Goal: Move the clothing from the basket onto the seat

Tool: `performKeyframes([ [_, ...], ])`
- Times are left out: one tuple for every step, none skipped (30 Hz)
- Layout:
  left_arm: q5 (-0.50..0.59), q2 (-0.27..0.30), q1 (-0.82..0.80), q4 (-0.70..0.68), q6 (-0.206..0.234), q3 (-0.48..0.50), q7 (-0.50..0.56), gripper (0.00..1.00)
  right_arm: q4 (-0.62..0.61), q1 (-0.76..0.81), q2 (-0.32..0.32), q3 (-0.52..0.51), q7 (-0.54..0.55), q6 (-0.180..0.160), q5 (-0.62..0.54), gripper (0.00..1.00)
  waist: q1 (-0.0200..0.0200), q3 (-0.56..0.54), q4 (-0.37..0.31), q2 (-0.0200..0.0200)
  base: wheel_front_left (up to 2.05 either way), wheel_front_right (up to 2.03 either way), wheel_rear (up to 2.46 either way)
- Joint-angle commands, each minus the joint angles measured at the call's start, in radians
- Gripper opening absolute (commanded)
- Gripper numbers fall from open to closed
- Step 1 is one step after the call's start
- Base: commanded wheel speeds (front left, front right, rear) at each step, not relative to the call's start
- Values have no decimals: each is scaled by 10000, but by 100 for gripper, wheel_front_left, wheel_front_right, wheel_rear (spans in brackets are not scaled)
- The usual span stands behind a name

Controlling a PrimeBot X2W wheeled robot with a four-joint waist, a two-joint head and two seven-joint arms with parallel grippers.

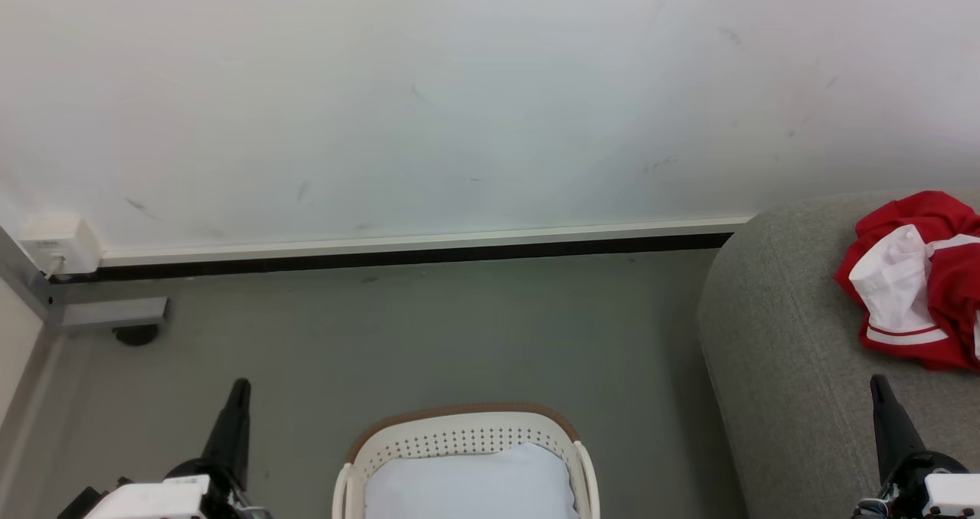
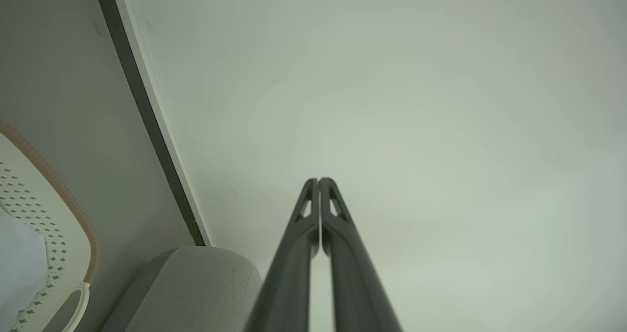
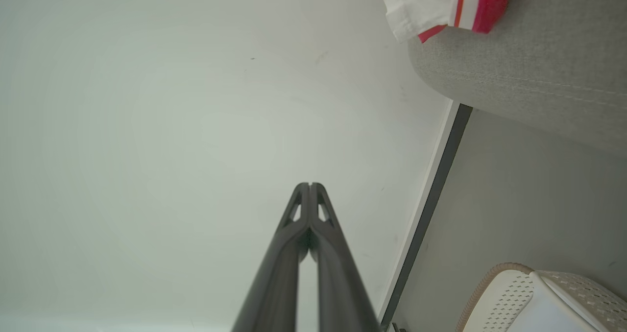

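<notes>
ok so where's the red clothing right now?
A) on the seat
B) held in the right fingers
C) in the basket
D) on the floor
A: the clothing lies crumpled on the seat, the basket holds a pale pad, and the right gripper is shut with nothing between its fingers.
</notes>
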Motion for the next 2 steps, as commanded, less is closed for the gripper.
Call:
performKeyframes([
  [-133,69,-85,-29,14,27,40,0,26,-120,5,-45,-8,-21,-39,0,0,0,0,0,0,0,0],
  [-133,69,-85,-29,14,27,40,0,26,-120,6,-46,-7,-21,-40,0,0,0,0,0,0,0,0],
])
